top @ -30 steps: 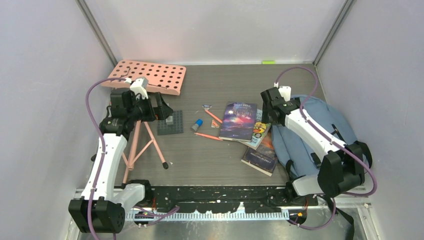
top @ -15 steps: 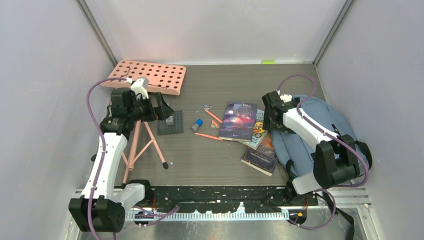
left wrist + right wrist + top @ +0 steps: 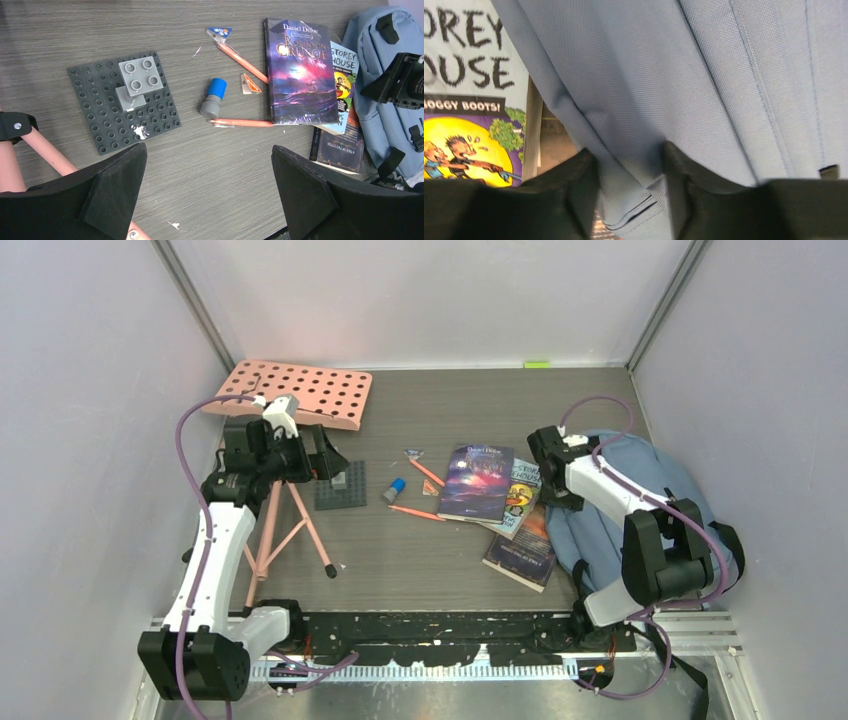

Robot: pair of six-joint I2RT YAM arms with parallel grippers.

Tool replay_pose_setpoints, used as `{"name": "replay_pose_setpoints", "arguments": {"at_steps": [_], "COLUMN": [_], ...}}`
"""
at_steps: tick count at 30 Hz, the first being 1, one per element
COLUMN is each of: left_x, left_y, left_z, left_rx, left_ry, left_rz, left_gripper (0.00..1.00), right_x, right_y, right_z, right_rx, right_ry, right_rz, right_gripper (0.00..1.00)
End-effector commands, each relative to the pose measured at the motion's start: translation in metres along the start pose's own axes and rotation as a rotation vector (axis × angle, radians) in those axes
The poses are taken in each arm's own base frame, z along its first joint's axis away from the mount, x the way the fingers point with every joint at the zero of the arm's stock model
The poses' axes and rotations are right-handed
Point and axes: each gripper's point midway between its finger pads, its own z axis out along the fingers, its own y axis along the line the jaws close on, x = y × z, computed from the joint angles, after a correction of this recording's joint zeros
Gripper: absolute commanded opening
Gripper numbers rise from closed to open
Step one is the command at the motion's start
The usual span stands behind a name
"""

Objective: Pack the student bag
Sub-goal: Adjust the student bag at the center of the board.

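The student bag [image 3: 650, 490], blue-grey fabric, lies at the right of the table; its edge also shows in the left wrist view [image 3: 387, 65]. My right gripper [image 3: 553, 492] sits at the bag's left edge beside the books. In the right wrist view, the right gripper [image 3: 630, 160] is half open, closing on a fold of the bag's fabric [image 3: 704, 75], which fills the gap between the fingers. My left gripper [image 3: 335, 462] hovers open over the left of the table [image 3: 207, 165], holding nothing.
Three books overlap left of the bag: a purple one [image 3: 478, 482], a cartoon-cover one [image 3: 519, 498] and a dark one [image 3: 522, 550]. Two orange pencils [image 3: 418, 512], a blue-grey cylinder [image 3: 394, 490], a dark studded plate [image 3: 340, 490], a pink tripod [image 3: 290, 530] and a pink perforated board [image 3: 300, 392] lie left.
The right arm has drawn in and lowered onto the bag's left edge, and its jaws have gone from wide open to half open, still closing on the fabric. The left arm has stayed still.
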Motion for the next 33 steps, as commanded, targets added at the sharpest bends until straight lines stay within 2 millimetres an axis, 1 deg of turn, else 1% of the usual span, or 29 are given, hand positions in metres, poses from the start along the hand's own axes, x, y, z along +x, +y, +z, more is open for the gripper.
{"name": "replay_pose_setpoints", "arguments": {"at_steps": [1, 2, 3, 4, 5, 6, 7, 8, 9, 11, 12, 13, 16, 17, 18, 19, 20, 21, 22, 23, 24, 25, 26, 27, 28, 30, 31, 32, 33], "left_x": [-0.005, -0.004, -0.004, -0.004, -0.004, -0.004, -0.004, -0.004, -0.004, -0.004, -0.003, -0.003, -0.003, -0.004, -0.004, -0.004, -0.004, -0.005, -0.006, -0.007, -0.008, -0.01, -0.01, -0.01, -0.01, -0.008, -0.006, -0.004, -0.001], "left_y": [-0.003, -0.003, -0.003, -0.003, -0.003, -0.003, -0.003, -0.003, -0.003, -0.003, -0.003, -0.003, -0.005, -0.006, -0.008, -0.01, -0.014, -0.017, -0.019, -0.022, -0.025, -0.028, -0.032, -0.037, -0.042, -0.052, -0.058, -0.063, -0.068], "left_z": [0.0, 0.001, 0.001, 0.001, 0.001, 0.001, 0.002, 0.002, 0.002, 0.002, 0.002, 0.002, 0.002, 0.002, 0.002, 0.001, 0.001, -0.001, -0.001, -0.003, -0.004, -0.006, -0.007, -0.008, -0.009, -0.011, -0.012, -0.012, -0.012], "left_rx": [0.023, 0.024, 0.024, 0.024, 0.023, 0.023, 0.023, 0.023, 0.024, 0.025, 0.026, 0.028, 0.035, 0.042, 0.053, 0.067, 0.088, 0.102, 0.114, 0.126, 0.141, 0.156, 0.173, 0.191, 0.21, 0.242, 0.259, 0.275, 0.288], "left_ry": [-0.015, -0.013, -0.012, -0.011, -0.009, -0.009, -0.008, -0.008, -0.008, -0.007, -0.005, -0.005, -0.004, -0.006, -0.008, -0.008, -0.01, -0.016, -0.023, -0.029, -0.037, -0.045, -0.05, -0.054, -0.059, -0.06, -0.057, -0.052, -0.047], "left_rz": [-0.001, -0.002, -0.004, -0.005, -0.006, -0.006, -0.007, -0.007, -0.006, -0.007, -0.008, -0.009, -0.01, -0.009, -0.006, -0.004, -0.002, 0.003, 0.007, 0.01, 0.017, 0.023, 0.032, 0.043, 0.06, 0.097, 0.118, 0.14, 0.163], "left_gripper": [0.99, 0.99, 0.99, 0.99, 0.99, 0.99, 0.99, 0.99, 0.99, 0.99, 0.99, 0.99, 0.99, 0.99, 0.99, 0.99, 0.99, 0.99, 0.99, 0.99, 0.99, 0.99, 0.99, 0.99, 0.99, 0.99, 0.99, 0.99, 0.99], "right_x": [-0.003, -0.008, -0.01, -0.017, -0.02, -0.028, -0.032, -0.041, -0.045, -0.06, -0.066, -0.074, -0.09, -0.098, -0.103, -0.109, -0.117, -0.12, -0.127, -0.131, -0.134, -0.138, -0.141, -0.144, -0.148, -0.155, -0.153, -0.155, -0.153], "right_y": [-0.006, -0.007, -0.01, -0.013, -0.018, -0.023, -0.03, -0.035, -0.042, -0.057, -0.062, -0.068, -0.081, -0.085, -0.084, -0.087, -0.083, -0.087, -0.083, -0.088, -0.091, -0.095, -0.093, -0.093, -0.089, -0.084, -0.075, -0.074, -0.067], "right_z": [0.006, 0.001, -0.003, -0.01, -0.015, -0.025, -0.031, -0.043, -0.048, -0.072, -0.079, -0.092, -0.117, -0.129, -0.138, -0.152, -0.164, -0.182, -0.196, -0.214, -0.225, -0.241, -0.246, -0.264, -0.269, -0.302, -0.313, -0.327, -0.337], "right_rx": [0.014, 0.006, 0.009, 0.002, 0.013, 0.005, 0.023, 0.015, 0.031, 0.025, 0.033, 0.019, 0.008, -0.014, -0.045, -0.085, -0.147, -0.198, -0.261, -0.305, -0.323, -0.35, -0.363, -0.41, -0.433, -0.544, -0.615, -0.658, -0.721], "right_ry": [-0.011, -0.028, -0.04, -0.069, -0.085, -0.123, -0.145, -0.187, -0.214, -0.305, -0.337, -0.379, -0.464, -0.501, -0.53, -0.577, -0.621, -0.676, -0.726, -0.777, -0.801, -0.819, -0.815, -0.826, -0.821, -0.855, -0.852, -0.873, -0.873], "right_rz": [0.035, 0.045, 0.048, 0.064, 0.068, 0.087, 0.094, 0.119, 0.133, 0.192, 0.212, 0.241, 0.287, 0.31, 0.313, 0.333, 0.331, 0.345, 0.333, 0.344, 0.35, 0.344, 0.331, 0.312, 0.295, 0.265, 0.23, 0.224, 0.198], "right_gripper": [0.35, 0.23, 0.18, 0.08, 0.04, 0.01, 0.01, 0.01, 0.01, 0.0, 0.01, 0.01, 0.01, 0.01, 0.01, 0.01, 0.01, 0.01, 0.01, 0.01, 0.01, 0.01, 0.01, 0.01, 0.01, 0.01, 0.01, 0.01, 0.01]}}
